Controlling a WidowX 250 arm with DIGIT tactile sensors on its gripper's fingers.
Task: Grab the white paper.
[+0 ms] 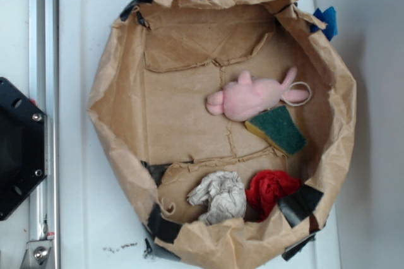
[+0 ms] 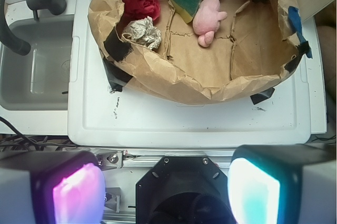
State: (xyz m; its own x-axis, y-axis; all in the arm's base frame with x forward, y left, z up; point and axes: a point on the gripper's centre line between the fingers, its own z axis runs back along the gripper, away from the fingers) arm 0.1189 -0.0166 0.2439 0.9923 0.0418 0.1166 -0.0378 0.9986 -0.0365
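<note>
The white paper (image 1: 219, 196) (image 2: 143, 32) is a crumpled off-white wad lying on the floor of a brown paper-lined bin (image 1: 117, 101) (image 2: 210, 84), close to its wall and next to a red cloth bundle (image 1: 270, 191) (image 2: 140, 0). My gripper (image 2: 166, 187) shows only in the wrist view, at the bottom edge. It is open, with a wide gap between a magenta-lit pad (image 2: 76, 192) and a cyan-lit pad (image 2: 254, 190). It hangs over the robot's black base (image 2: 181, 192), well outside the bin and far from the paper. Nothing is between the fingers.
In the bin also lie a pink plush toy (image 1: 252, 96) (image 2: 209, 9) and a green and yellow sponge (image 1: 278, 130) (image 2: 184, 0). The bin stands on a white lid (image 1: 82, 29) (image 2: 184, 121). A grey sink with a black faucet (image 2: 23, 3) is at the wrist view's left.
</note>
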